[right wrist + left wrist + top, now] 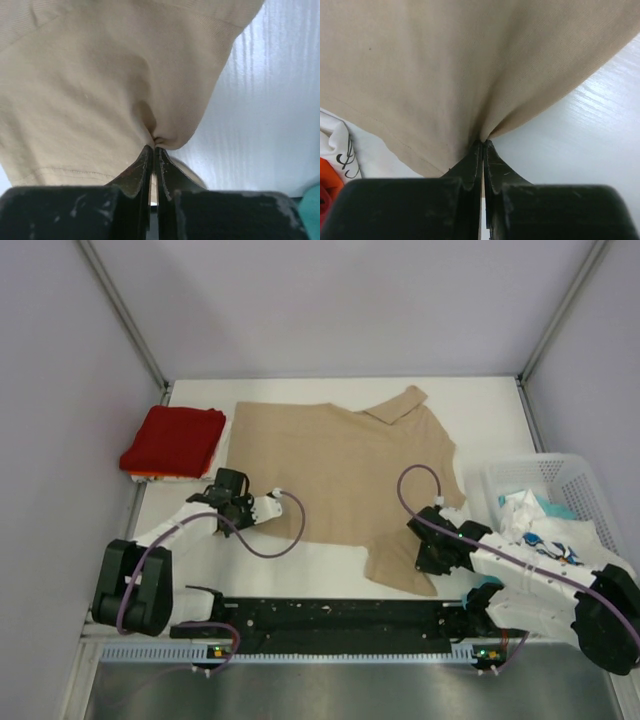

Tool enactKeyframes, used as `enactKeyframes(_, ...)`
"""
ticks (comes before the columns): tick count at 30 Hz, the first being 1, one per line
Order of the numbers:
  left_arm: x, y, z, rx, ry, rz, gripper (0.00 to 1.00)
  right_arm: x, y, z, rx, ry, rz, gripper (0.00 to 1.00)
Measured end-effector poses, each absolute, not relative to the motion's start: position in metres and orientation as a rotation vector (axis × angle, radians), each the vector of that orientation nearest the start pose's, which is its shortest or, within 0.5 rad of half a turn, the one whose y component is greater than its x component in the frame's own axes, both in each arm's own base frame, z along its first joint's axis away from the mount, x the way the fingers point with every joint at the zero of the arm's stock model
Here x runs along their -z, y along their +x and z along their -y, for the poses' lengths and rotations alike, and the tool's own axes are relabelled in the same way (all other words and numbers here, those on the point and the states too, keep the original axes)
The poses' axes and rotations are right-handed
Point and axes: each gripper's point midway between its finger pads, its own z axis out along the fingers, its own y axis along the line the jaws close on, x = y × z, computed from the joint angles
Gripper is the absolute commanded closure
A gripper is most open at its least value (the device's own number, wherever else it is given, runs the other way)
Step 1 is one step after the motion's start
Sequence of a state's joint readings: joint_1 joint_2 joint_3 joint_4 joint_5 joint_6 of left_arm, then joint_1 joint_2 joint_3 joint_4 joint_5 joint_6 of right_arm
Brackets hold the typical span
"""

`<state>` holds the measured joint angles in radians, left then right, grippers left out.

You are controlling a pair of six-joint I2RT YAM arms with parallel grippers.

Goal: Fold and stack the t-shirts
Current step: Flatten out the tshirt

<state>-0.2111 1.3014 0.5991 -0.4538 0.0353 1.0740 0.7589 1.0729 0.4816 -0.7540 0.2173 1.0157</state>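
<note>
Grey-walled cell, white desk (480, 410), tan shirt (340, 470) spread mostly flat across the middle with its collar at the right side. Cloth looks thin, light and fully limp: it puckers at every pinch point, so expect it to sag between two grips and drag on the desk rather than hold shape. Not fragile, and the weave doesn't look slippery, so a small pinch should hold. Best grips are edges, hems or corners, two points well apart so the fold line runs straight. Left hand (483, 145) is clamped tight on a pucker at the shirt's left edge; the cloth bunches right at the fingertips and fans away ahead of it. Right hand (152, 149) is likewise closed on a pucker at the near-right side, with a seam and a stitched hem just beside the pinch, so probably at a sleeve. Both grips sit on opposite sides of the shirt, body of it lying between them. Red shirt (172, 438) sits folded at far left, on top of an orange one (150, 476). More shirts (530, 515) sit in the basket (570, 465) at right.
</note>
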Motion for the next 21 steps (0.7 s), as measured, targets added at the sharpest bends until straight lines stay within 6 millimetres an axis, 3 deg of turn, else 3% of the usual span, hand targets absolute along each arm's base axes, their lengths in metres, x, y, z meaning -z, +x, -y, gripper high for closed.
enactKeyframes(6, -0.027, 0.261, 0.021, -0.217, 1.518, -2.284, 1.0, -0.015, 0.136, -0.121, -0.227, 0.45, -2.704, 1.0)
enactKeyframes(13, -0.074, 0.283, 0.025, -0.262, 1.319, -2.243, 1.0, -0.044, 0.156, -0.114, -0.305, 0.48, -2.591, 1.0)
enactKeyframes(21, -0.079, 0.273, 0.022, -0.256, 1.251, -2.303, 1.0, -0.074, 0.165, -0.118, -0.357, 0.421, -2.531, 1.0)
